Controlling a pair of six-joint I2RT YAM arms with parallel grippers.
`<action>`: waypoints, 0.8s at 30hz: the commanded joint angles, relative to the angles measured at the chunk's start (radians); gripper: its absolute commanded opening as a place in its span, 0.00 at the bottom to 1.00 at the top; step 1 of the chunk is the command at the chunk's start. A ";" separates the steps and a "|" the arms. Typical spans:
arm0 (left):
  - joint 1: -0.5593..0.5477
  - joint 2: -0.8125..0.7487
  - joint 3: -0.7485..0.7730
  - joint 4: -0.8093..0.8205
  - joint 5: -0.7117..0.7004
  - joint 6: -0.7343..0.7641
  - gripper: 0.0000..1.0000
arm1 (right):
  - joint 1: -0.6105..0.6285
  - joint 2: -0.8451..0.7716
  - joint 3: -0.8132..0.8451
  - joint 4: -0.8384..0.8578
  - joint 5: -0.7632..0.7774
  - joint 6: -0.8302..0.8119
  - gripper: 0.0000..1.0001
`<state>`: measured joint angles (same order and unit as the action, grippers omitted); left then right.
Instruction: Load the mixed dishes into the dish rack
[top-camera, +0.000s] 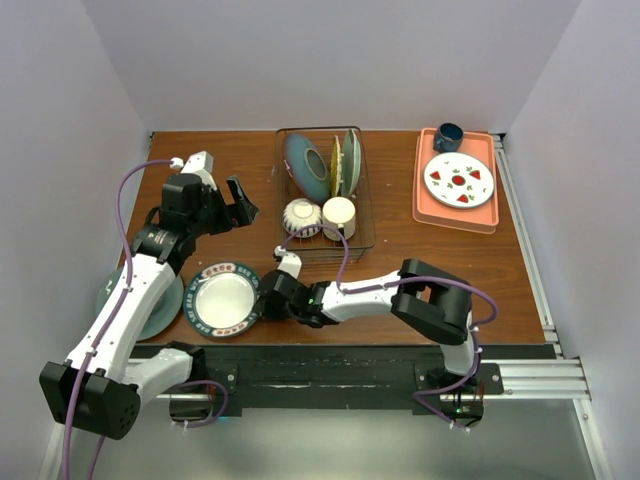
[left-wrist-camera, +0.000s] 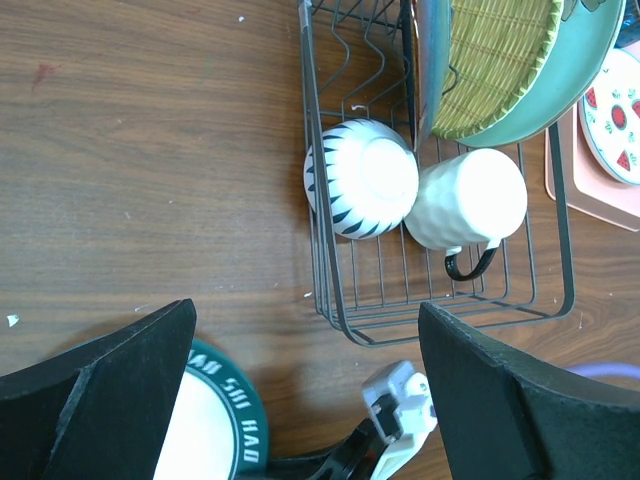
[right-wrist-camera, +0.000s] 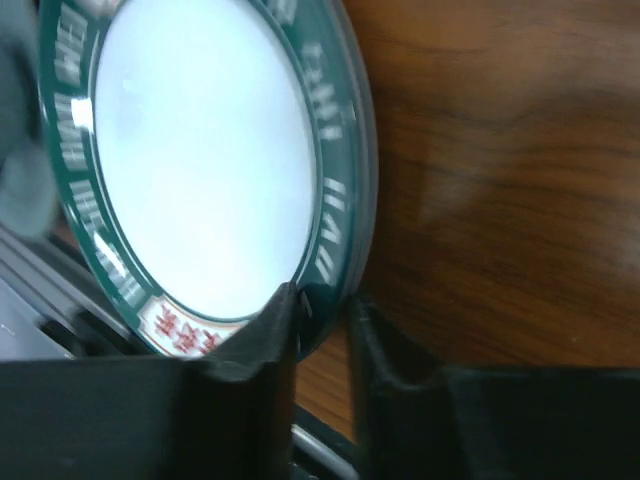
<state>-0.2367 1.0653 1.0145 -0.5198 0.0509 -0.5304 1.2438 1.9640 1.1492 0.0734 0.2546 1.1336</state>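
Note:
A white plate with a dark green patterned rim (top-camera: 224, 299) lies on the table near the front edge. My right gripper (top-camera: 265, 297) is shut on its right rim. In the right wrist view the plate (right-wrist-camera: 200, 150) has its rim pinched in the right gripper (right-wrist-camera: 322, 320), one finger on the face and one outside the rim. The dish rack (top-camera: 365, 215) holds a striped bowl (top-camera: 302, 215), a cream mug (top-camera: 339, 214) and upright plates. A pale green plate (top-camera: 160, 310) lies at the far left, partly under my left arm. My left gripper (top-camera: 238, 203) hangs open and empty left of the rack.
An orange tray (top-camera: 425, 205) at the back right carries a red-patterned plate (top-camera: 459, 180) and a dark blue cup (top-camera: 447, 136). In the left wrist view the rack's near corner (left-wrist-camera: 340, 325) sits just beyond the left gripper (left-wrist-camera: 305, 400). Walls close in on both sides.

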 joint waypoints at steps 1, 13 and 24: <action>0.007 -0.022 0.009 0.018 0.035 0.018 0.98 | 0.000 -0.030 0.001 -0.109 0.101 0.072 0.10; 0.007 -0.037 -0.047 0.035 0.047 0.009 0.98 | -0.053 -0.209 -0.190 -0.218 0.178 0.120 0.00; 0.007 -0.059 -0.180 0.029 -0.019 -0.048 0.98 | -0.121 -0.335 -0.284 -0.302 0.132 0.000 0.20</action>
<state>-0.2367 1.0302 0.9031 -0.5022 0.0624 -0.5407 1.1446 1.6665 0.9012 -0.0662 0.3302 1.2442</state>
